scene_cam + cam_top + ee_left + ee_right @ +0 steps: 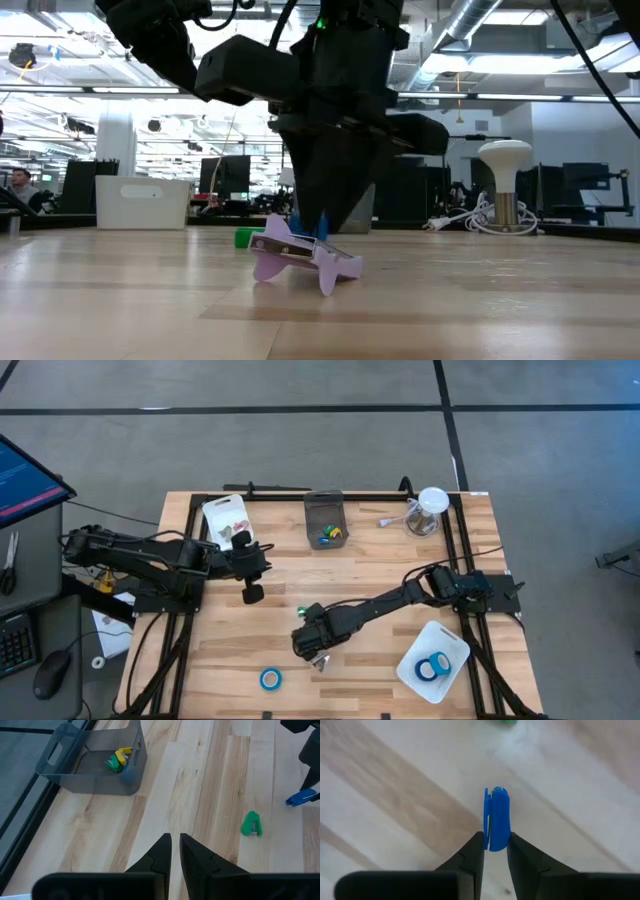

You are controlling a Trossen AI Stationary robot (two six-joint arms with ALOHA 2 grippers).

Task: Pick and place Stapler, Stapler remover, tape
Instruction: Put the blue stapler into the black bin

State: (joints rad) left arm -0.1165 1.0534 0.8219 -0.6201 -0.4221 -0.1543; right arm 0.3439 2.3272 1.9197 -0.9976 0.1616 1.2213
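Nearest us in the low view lies a lilac plastic staple remover [300, 258] on the wooden table [370, 575]. Our right gripper [495, 845] pinches a small blue stapler [496, 817] above it. Our left gripper [175, 851], pressed together, waits near the grey bin [325, 520]. 1 blue tape roll [270, 678] sits on the table, 2 [434, 667] in the white tray [455, 645].

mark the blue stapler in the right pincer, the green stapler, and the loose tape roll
blue stapler [496, 820], right wrist view, middle of its body between the fingers.
green stapler [251, 824], left wrist view, middle of its body.
tape roll [270, 679], high view, on its blue ring.
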